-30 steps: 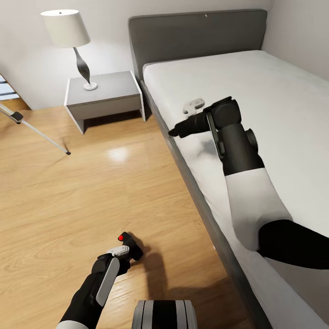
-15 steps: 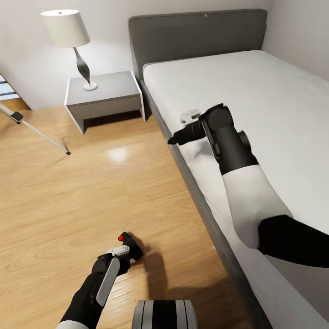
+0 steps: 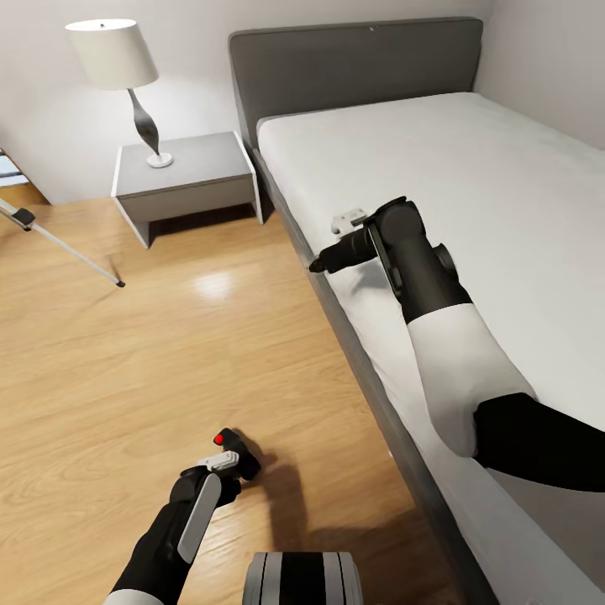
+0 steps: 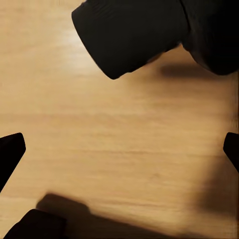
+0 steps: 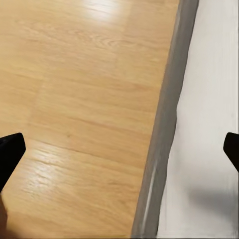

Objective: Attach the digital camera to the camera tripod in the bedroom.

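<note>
A bedroom seen from the robot's head camera. At lower centre, the left gripper [image 3: 228, 460] hangs over the wood floor [image 3: 168, 353] beside the digital camera [image 3: 238, 448], a small black box with a red button; whether it is grasped cannot be told. At centre right, the right gripper [image 3: 323, 260] hovers over the bed [image 3: 504, 193] edge, its fingers spread and empty. One camera tripod [image 3: 59, 244] leg crosses the left edge. A lamp [image 3: 118, 76] stands on a nightstand [image 3: 189, 172] at upper left.

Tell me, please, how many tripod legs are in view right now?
1: a single silver leg of the tripod crosses the floor at the head view's left edge. The others may lie outside the frame.
</note>
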Controlling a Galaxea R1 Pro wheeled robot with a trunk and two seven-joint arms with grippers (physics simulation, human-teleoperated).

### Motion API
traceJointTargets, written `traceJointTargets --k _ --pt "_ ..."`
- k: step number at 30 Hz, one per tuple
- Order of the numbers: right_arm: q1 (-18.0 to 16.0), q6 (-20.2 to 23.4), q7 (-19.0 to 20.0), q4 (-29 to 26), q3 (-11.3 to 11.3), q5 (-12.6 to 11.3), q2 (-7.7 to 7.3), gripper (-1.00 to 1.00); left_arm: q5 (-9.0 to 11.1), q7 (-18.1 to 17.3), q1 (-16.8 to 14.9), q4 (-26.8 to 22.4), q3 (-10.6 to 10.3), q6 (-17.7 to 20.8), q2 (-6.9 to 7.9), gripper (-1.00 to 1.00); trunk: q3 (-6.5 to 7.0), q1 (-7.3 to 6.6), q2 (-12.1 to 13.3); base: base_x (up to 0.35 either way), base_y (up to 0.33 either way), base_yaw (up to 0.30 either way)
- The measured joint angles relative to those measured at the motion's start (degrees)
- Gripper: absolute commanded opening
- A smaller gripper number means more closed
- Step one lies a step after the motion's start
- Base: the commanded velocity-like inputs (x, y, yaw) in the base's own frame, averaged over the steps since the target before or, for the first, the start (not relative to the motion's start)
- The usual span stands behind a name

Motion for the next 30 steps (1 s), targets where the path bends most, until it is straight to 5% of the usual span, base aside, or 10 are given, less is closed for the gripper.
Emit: traceJointTargets --k 30 --pt "0.00 0.00 -0.16 -0.46 0.09 0.01 0.00 1.00 0.07 0.01 0.00 0.03 0.00 -2.25 0.00 1.00 0.10 0.00 0.00 0.000 0.000 -0.121"
